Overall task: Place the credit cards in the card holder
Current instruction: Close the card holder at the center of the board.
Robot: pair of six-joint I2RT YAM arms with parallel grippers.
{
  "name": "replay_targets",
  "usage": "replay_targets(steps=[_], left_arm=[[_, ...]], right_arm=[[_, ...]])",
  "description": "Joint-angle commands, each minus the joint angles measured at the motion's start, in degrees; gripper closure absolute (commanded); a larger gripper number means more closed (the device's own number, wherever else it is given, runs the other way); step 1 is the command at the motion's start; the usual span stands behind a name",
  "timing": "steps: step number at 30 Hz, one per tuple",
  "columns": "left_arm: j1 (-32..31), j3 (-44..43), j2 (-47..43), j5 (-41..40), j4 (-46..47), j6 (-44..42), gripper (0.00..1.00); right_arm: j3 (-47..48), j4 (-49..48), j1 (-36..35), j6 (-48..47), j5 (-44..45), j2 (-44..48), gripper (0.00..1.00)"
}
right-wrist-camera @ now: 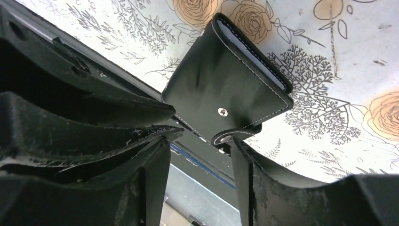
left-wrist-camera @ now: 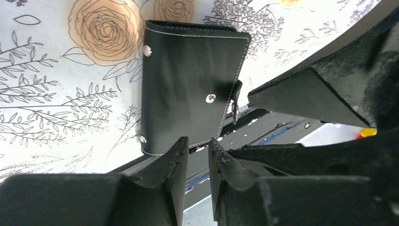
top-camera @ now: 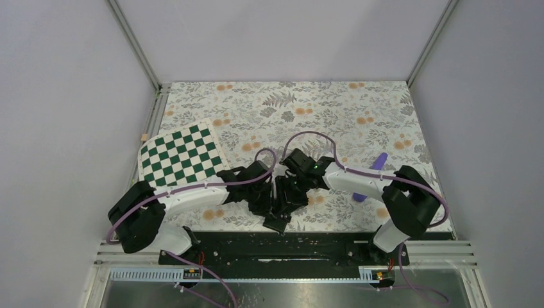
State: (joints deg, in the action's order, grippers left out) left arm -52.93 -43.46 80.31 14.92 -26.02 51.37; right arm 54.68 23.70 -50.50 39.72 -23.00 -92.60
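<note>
The card holder [top-camera: 277, 222] is a black wallet, folded shut, lying on the floral table at its near edge. It shows in the left wrist view [left-wrist-camera: 188, 80] and the right wrist view [right-wrist-camera: 221, 84], its snap tab [right-wrist-camera: 230, 136] hanging loose, unsnapped. My left gripper [left-wrist-camera: 197, 143] hovers just near of it, its jaws a narrow gap apart and empty. My right gripper [right-wrist-camera: 199, 140] is half open and empty, one fingertip [right-wrist-camera: 237, 150] right by the tab. In the top view both grippers [top-camera: 264, 202] [top-camera: 292, 192] crowd over the wallet. No credit cards are in view.
A green-and-white checkered board [top-camera: 181, 156] lies at the left. A purple cylinder [top-camera: 380, 160] lies at the right, behind my right arm. The black mounting rail [top-camera: 308, 244] runs just below the table's near edge.
</note>
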Motion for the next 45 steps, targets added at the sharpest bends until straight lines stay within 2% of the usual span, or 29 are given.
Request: replay_targets(steps=[1,6,8,11,15,23,35,45], left_arm=[[-0.18,1.48,-2.95,4.51,8.54,2.24,0.74],[1.03,6.03,-3.82,8.44,19.44,6.68,0.68],[1.51,7.26,-3.53,9.18,22.57,7.84,0.68],[1.91,7.44,-2.2,9.82,24.45,8.34,0.67],[2.0,6.45,-0.51,10.14,24.87,7.96,0.68],[1.92,3.46,1.92,7.54,17.69,4.27,0.74],[1.94,3.78,3.65,9.14,20.65,4.52,0.82],[1.92,3.83,4.82,9.82,22.07,4.43,0.84]], right_arm=[[-0.58,-2.46,1.67,0.59,1.75,3.65,0.46],[-1.54,-3.33,3.98,0.64,1.65,3.79,0.56],[-1.06,-3.29,4.18,0.25,1.54,2.49,0.63],[0.0,-3.21,4.18,-0.17,0.48,-0.88,0.73],[0.43,-2.51,4.18,0.13,1.24,-3.81,0.8],[0.78,-1.05,4.17,-0.49,2.08,-5.14,0.82],[0.87,-0.97,4.18,-0.67,1.74,-5.36,0.83],[0.96,-1.02,4.18,-1.0,1.09,-5.59,0.83]])
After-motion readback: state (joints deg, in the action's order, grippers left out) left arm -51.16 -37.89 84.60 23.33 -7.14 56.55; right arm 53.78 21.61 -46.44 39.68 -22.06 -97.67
